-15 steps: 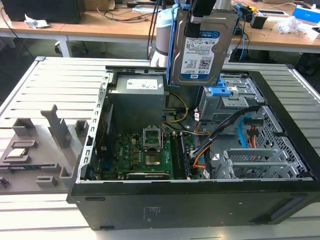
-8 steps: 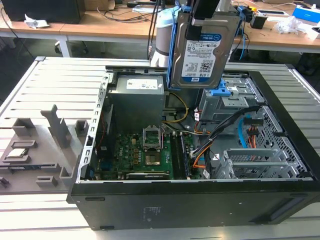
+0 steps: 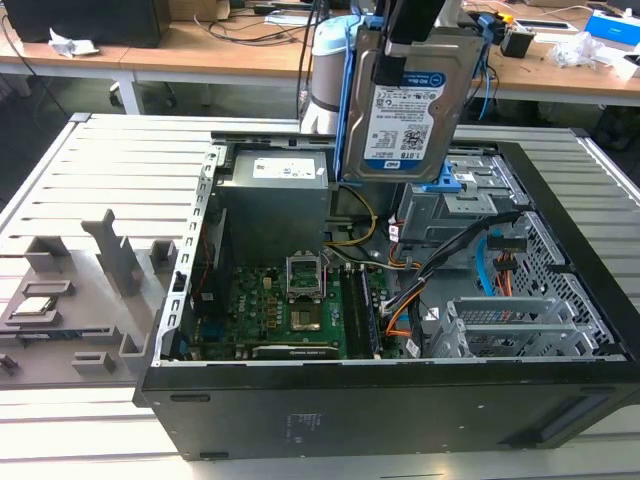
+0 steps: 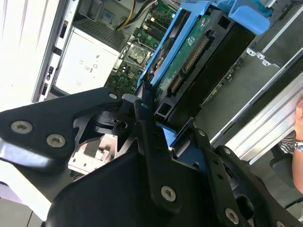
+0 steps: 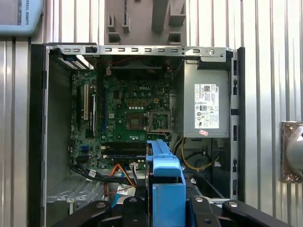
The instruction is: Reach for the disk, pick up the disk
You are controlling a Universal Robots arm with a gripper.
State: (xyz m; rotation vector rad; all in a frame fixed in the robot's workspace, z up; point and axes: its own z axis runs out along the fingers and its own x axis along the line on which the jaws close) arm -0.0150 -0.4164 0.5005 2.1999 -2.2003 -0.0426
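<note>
In the exterior view, the disk hangs in the air above the open computer case, label side facing the camera, its blue rail frame running along its edges. The hand grips it at the upper edge, pinching it between the fingers. The disk touches nothing else. Below it inside the case lie the green motherboard and the grey power supply. The case rests on a slatted grey tabletop.

In the second wrist view, the hand is closed on the disk, the black fingers pressing against its flat faces on both sides. The disk's green circuit-board face is turned up here. The power supply sits well below it.

In the first wrist view, the disk is seen edge-on as a blue frame between the fingers of the hand. It hangs over the case, with the motherboard and power supply beneath and the tabletop around them.
</note>
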